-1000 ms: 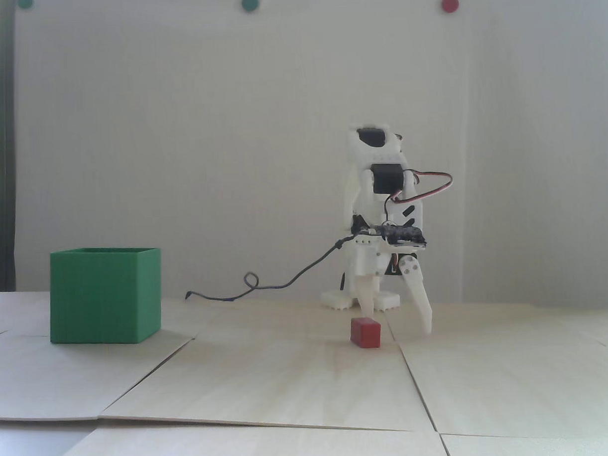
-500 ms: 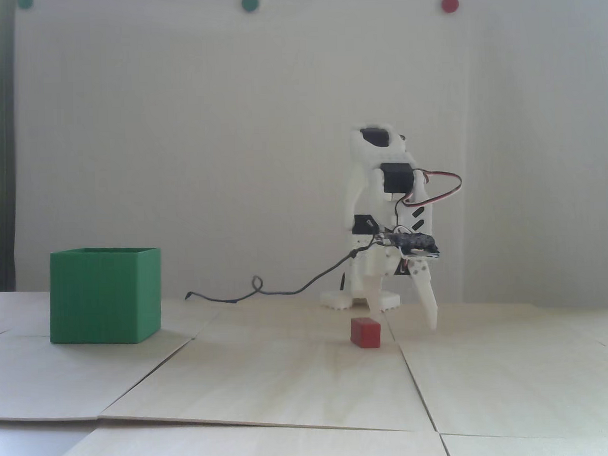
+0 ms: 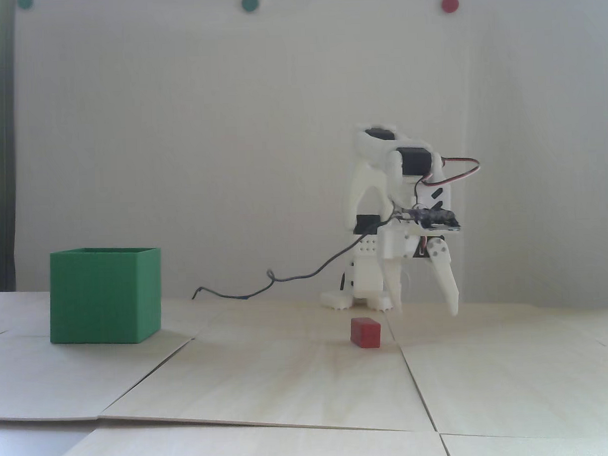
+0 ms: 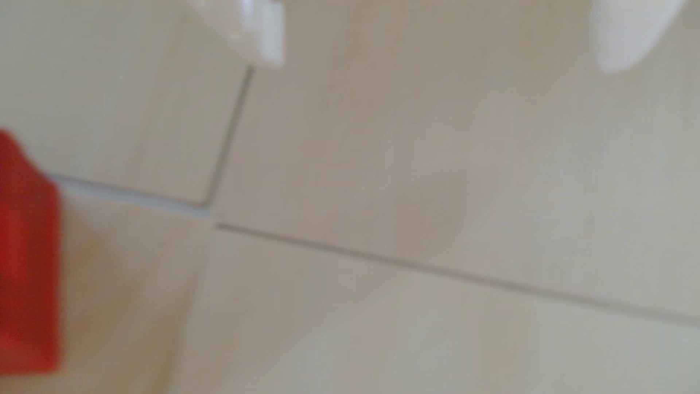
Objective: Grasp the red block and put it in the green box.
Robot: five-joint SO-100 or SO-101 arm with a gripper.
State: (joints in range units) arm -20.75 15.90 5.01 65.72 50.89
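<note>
In the fixed view, pale wooden panels with thin seams cover the counter [image 3: 289, 378] nearest the camera. Farther back, the red block [image 3: 365, 332] rests untouched on the counter. Well apart on the left, the green box [image 3: 105, 294] stands open-topped. Behind the block, the white gripper [image 3: 426, 311] is held empty with its jaws spread apart; over the last second it has been shifted rightward and slightly upward, away from the block. In the blurred wrist view the block [image 4: 26, 257] is seen only at the left edge. Realignment seems needed before grasping.
</note>
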